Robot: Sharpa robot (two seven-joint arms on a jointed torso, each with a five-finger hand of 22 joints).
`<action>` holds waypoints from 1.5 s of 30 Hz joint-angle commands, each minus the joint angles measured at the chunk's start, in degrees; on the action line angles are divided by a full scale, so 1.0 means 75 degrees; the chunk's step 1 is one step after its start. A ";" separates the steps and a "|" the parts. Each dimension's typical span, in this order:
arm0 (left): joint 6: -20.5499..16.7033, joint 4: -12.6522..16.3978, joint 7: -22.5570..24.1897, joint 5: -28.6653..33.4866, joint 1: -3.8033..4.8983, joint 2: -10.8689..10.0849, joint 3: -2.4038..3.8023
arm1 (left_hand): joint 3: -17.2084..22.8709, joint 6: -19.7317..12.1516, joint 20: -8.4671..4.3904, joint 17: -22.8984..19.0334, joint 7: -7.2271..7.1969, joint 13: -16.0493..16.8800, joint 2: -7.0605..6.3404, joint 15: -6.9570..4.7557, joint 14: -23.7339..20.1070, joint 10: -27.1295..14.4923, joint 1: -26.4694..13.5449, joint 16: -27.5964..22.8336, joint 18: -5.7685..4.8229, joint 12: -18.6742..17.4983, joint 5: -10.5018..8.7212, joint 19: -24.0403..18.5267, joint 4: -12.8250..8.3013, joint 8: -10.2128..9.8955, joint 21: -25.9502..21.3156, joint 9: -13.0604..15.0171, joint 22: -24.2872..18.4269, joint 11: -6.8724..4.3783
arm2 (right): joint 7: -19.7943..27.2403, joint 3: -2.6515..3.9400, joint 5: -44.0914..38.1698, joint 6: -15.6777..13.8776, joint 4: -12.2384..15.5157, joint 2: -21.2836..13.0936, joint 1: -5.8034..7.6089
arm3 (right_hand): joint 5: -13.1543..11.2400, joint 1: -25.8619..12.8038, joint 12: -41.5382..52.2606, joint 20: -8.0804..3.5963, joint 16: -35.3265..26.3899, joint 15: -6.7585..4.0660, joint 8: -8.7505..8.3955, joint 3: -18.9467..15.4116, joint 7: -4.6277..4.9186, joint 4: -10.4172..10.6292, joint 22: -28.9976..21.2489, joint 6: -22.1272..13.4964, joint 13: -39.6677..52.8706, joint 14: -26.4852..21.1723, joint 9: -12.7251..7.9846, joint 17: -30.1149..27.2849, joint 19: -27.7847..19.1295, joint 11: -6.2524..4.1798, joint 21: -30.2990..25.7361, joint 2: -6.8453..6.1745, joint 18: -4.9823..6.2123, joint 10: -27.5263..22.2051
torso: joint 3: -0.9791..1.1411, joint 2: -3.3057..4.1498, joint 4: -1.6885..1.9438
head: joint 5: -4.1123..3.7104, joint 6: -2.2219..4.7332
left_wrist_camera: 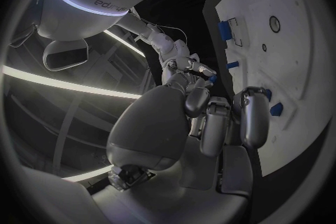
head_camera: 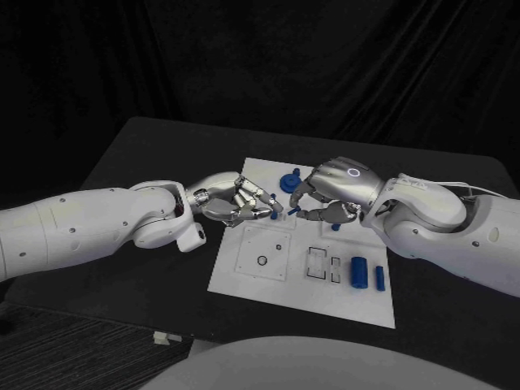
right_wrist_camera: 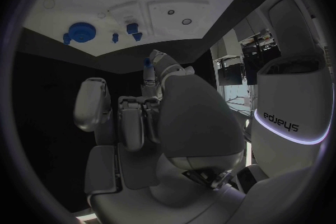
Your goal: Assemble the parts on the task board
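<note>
Your black table (head_camera: 143, 154), with the task board on it.
You have the white task board (head_camera: 254, 280) lying flat near the table's middle, reaching toward the near edge. A small pale object (head_camera: 161, 336) sits at the table's near edge, well apart from the board.

Left hand (head_camera: 239, 201) and right hand (head_camera: 327, 195) hide task board (head_camera: 260, 280) far middle; held items unclear.
</note>
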 commanded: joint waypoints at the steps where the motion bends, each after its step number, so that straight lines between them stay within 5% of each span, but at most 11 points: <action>1: 0.0251 -0.0008 -0.0049 -0.0006 -0.0016 0.0042 0.0005 | 0.0066 -0.0003 0.0047 0.2009 0.0072 0.4562 -0.0025 -0.0003 0.0736 0.2112 -0.0043 0.0020 -0.0076 0.1541 0.0016 -0.0027 0.0002 -0.0045 -0.0028 0.0010 0.1133 -0.0593 | 0.0023 0.0005 -0.0001 0.0062 0.0010 0.0019 -0.0019 | 0.0047 0.0030 0.0027 0.0030 0.0020 0.0064 0.0026 0.0032 0.0029 0.0006 0.1313 0.0002 0.2007 0.0808 -0.0005 0.2008 0.0032 0.0048 -0.0025 0.0005 0.0050 0.0800 | 0.0000 -0.0006 -0.0006 | 0.0018 0.0001; 45: 0.0483 -0.0335 -0.0447 -0.0006 -0.0127 0.0257 0.0006 | 0.0189 -0.0051 0.0125 0.2009 0.0122 0.4562 0.0011 0.0077 0.0736 0.2112 -0.0009 0.0020 -0.0044 0.1541 0.0043 -0.0175 -0.0019 -0.0149 -0.0131 0.0003 0.1071 -0.0530 | 0.0052 0.0005 -0.0001 0.0177 0.0083 0.0262 -0.0021 | 0.0069 0.0084 0.0027 0.0055 0.0020 0.0103 0.0015 0.0066 0.0066 -0.0020 0.1298 -0.0011 0.2007 0.0808 0.0020 0.2008 0.0007 0.0076 -0.0070 0.0023 0.0056 0.0800 | -0.0007 -0.0028 0.0007 | 0.0129 0.0001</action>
